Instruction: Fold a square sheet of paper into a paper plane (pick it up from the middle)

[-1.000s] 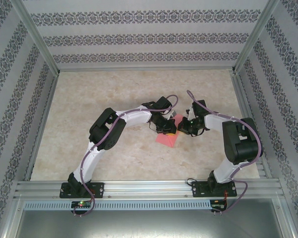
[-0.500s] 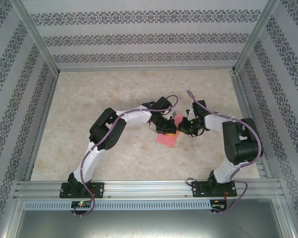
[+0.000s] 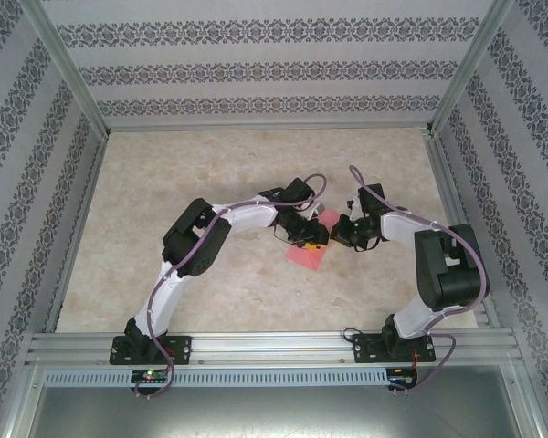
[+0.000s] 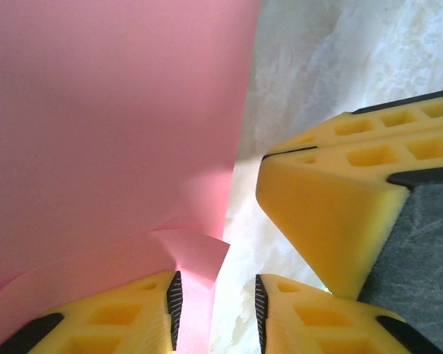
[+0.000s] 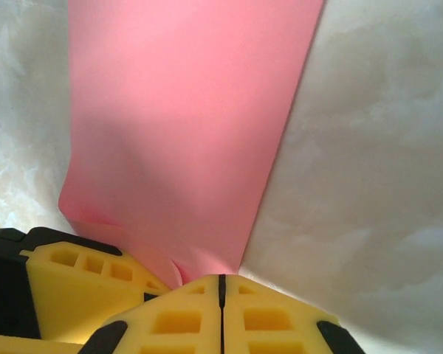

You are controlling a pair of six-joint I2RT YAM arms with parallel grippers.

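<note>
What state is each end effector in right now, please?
Left end effector: open, paper corner between its jaws.
Right end effector: closed; grip on paper unclear.

Top camera: the pink paper [image 3: 308, 258] is tiny here, its middle hidden under the left gripper [image 3: 309, 237] and the right gripper [image 3: 341, 234], creases too small to read. Left wrist: paper cut off at 12 and 9 o'clock, its 6 o'clock corner tucked behind that gripper. Right wrist: paper cut off at 12 o'clock, near tip lost behind the gripper. Pinched or not, can't tell.
</note>
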